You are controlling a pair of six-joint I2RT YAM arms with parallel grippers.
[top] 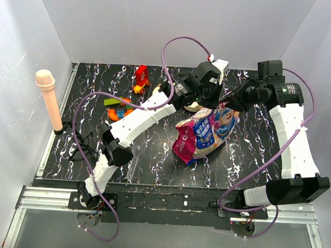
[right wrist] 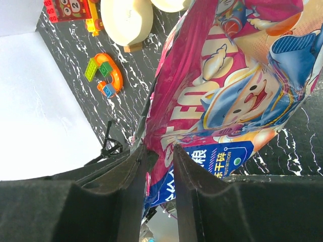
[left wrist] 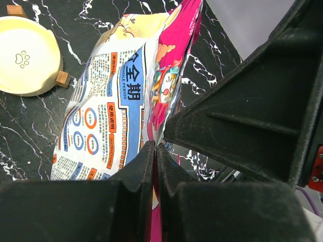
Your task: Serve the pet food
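With only the left one gripping the top edge of the pet food bag (top: 203, 133), the two arms meet at the far middle of the dark marbled surface (top: 157, 163). The bag hangs tilted, its magenta cartoon front facing up in the top view and its lower end near the middle of the surface. The left jaws are pressed together, pinching the bag's edge between their fingers (left wrist: 144, 164). The right jaws stand partly spread, not closed on the bag. A cream bowl (left wrist: 25, 55) with a paw print sits on the surface just beside the bag's white back. A red toy (top: 141, 77) and some orange and green blocks (top: 118, 109) lie to the left, well apart from the bag. A pink microphone (top: 49, 97) stands at the left edge.
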